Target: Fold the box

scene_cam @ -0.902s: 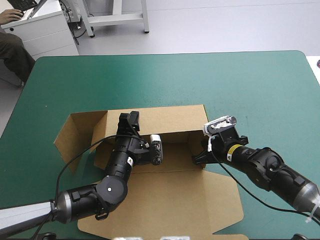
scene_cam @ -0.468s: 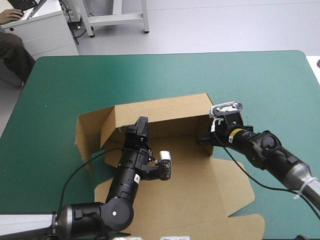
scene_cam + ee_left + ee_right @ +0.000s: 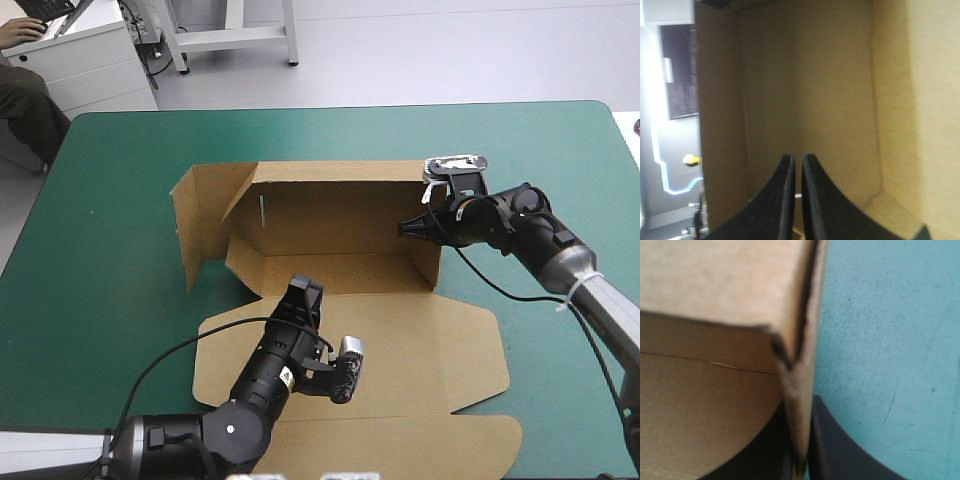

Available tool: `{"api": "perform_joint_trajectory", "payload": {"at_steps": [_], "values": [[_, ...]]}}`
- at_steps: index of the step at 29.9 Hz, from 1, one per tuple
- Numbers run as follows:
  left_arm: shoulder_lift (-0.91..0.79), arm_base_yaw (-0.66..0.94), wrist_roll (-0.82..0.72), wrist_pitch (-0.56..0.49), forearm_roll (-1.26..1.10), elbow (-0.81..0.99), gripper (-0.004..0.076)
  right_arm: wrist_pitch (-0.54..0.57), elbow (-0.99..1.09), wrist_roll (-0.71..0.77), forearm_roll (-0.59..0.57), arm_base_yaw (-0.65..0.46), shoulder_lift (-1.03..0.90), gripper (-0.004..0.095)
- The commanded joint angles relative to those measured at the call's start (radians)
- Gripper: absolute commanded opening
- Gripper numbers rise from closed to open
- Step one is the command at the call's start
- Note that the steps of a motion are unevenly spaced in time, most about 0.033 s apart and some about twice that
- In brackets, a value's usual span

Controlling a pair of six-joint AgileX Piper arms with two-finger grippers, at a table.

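The brown box (image 3: 330, 215) stands in the table's middle as an open tray, its back wall upright and its lid (image 3: 400, 350) flat toward the near edge. My right gripper (image 3: 412, 226) is shut on the box's right wall near the top far corner. In the right wrist view that wall (image 3: 800, 340) runs edge-on between the black fingers of the right gripper (image 3: 801, 460). My left gripper (image 3: 305, 292) hovers over the fold between tray floor and lid, pointing into the box. The left wrist view shows the left gripper (image 3: 795, 159) shut with nothing in it, the box's inside (image 3: 830, 90) ahead.
The box's left side flap (image 3: 195, 225) stands out loose toward the left. Bare teal-green cover (image 3: 120, 180) lies to the left, beyond the back wall and to the right of the box (image 3: 880, 340). The lid's front flap (image 3: 420, 445) reaches nearly to the table's near edge.
The box has slid toward the far edge and its back wall stands more upright. My right gripper went with the right wall. My left gripper drew back out of the tray toward the lid.
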Motion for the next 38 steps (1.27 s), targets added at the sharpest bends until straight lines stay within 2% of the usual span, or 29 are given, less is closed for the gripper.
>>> {"api": "perform_joint_trajectory", "payload": {"at_steps": [1, 8, 11, 22, 30, 38], "values": [[-0.029, 0.033, 0.153, -0.017, -0.211, -0.101, 0.0007, 0.07, -0.104, -0.017, -0.013, -0.01, 0.041, 0.0], [-0.035, 0.166, 0.53, -0.045, -0.792, -0.303, 0.0007, 0.211, -0.251, -0.024, -0.013, -0.01, 0.139, 0.0], [-0.035, 0.246, 0.621, -0.035, -0.984, -0.367, 0.0007, 0.267, -0.305, -0.024, -0.015, -0.01, 0.183, -0.0001], [-0.035, 0.635, 0.628, 0.045, -1.417, -0.503, 0.0007, 0.397, -0.378, -0.024, -0.009, -0.059, 0.284, -0.0001], [-0.054, 1.087, 0.805, 0.039, -1.9, -0.543, 0.0007, 0.448, -0.378, -0.064, -0.002, -0.088, 0.284, -0.0001], [-0.057, 1.582, 0.819, 0.045, -2.154, -0.544, 0.0007, 0.448, -0.378, -0.112, 0.007, -0.088, 0.286, -0.0001]]}}
